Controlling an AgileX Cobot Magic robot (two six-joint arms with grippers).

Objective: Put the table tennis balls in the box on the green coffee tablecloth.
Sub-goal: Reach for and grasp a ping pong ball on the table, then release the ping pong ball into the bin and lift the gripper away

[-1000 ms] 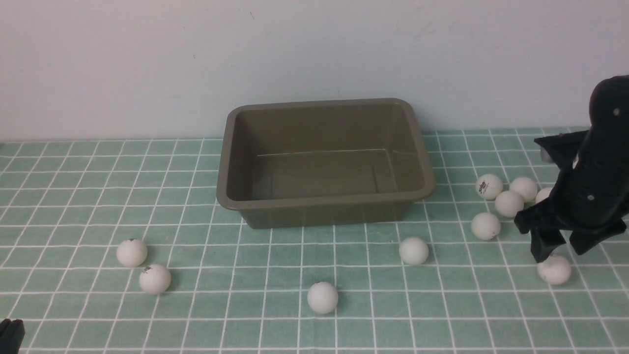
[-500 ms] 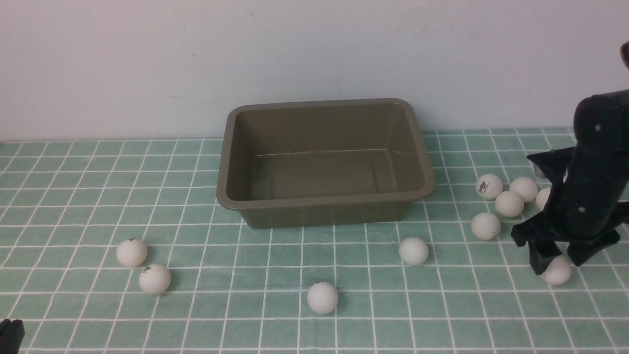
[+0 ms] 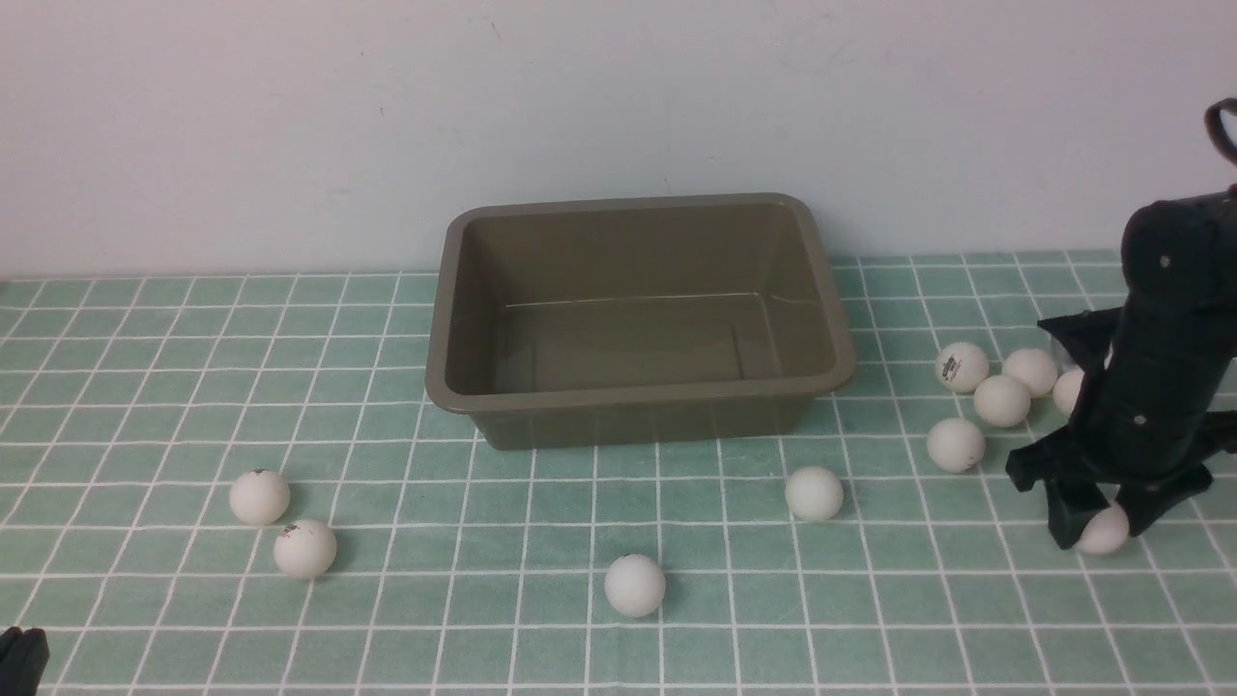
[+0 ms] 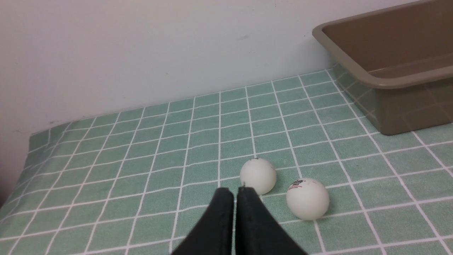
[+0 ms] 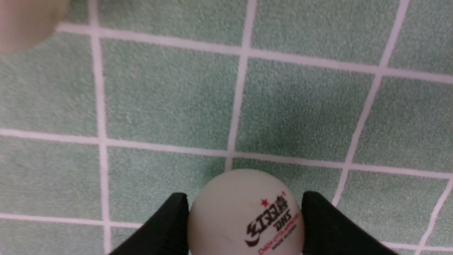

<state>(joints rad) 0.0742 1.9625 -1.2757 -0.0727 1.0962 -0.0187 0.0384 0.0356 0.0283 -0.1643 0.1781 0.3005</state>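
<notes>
Table tennis ball gripped on the green coffee tablecloth, well right of the box.
The ball, resting on the cloth, is clasped on both sides by the right gripper, its fingers partly spread. A cluster of balls lies just behind. The left gripper is seen pressed closed, holding nothing, near two balls at the left.

Looks down on green cloth ruled in white squares. Shows a white ball lodged in the right hand, a black finger flush against each side. Reads a red star, black characters and small red print on the ball. Catches a blurred pale shape at one corner.
</notes>
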